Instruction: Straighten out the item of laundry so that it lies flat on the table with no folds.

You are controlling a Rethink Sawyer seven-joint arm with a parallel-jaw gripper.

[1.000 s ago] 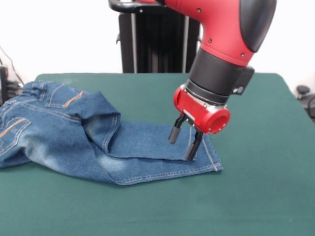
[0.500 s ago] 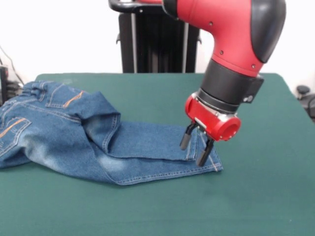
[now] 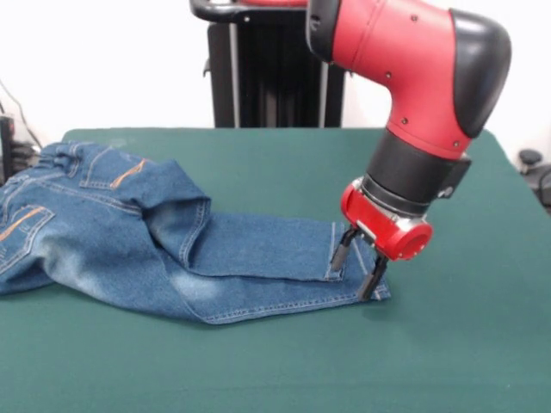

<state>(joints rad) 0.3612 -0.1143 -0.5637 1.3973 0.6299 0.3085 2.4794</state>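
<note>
The item of laundry (image 3: 146,232), a small pair of blue denim jeans with orange-stitched pockets and faded patches, lies on the dark green table (image 3: 448,344). Its waist end sits bunched at the far left, and one part is folded over the legs near the middle. The legs run to the right and end in hems. My gripper (image 3: 356,272) hangs over those hem ends, open, with its two black fingers (image 3: 340,253) straddling the cuff edge. I cannot tell whether the fingertips touch the cloth.
A black pedestal (image 3: 275,69) stands behind the table's far edge. Dark equipment and cables show at the left edge (image 3: 9,138), and a dark object sits at the right edge (image 3: 534,168). Bare green felt lies in front of and to the right of the jeans.
My gripper has travelled to the right along the jeans' legs and slightly down, from just short of the hem ends to over them. The jeans have not shifted.
</note>
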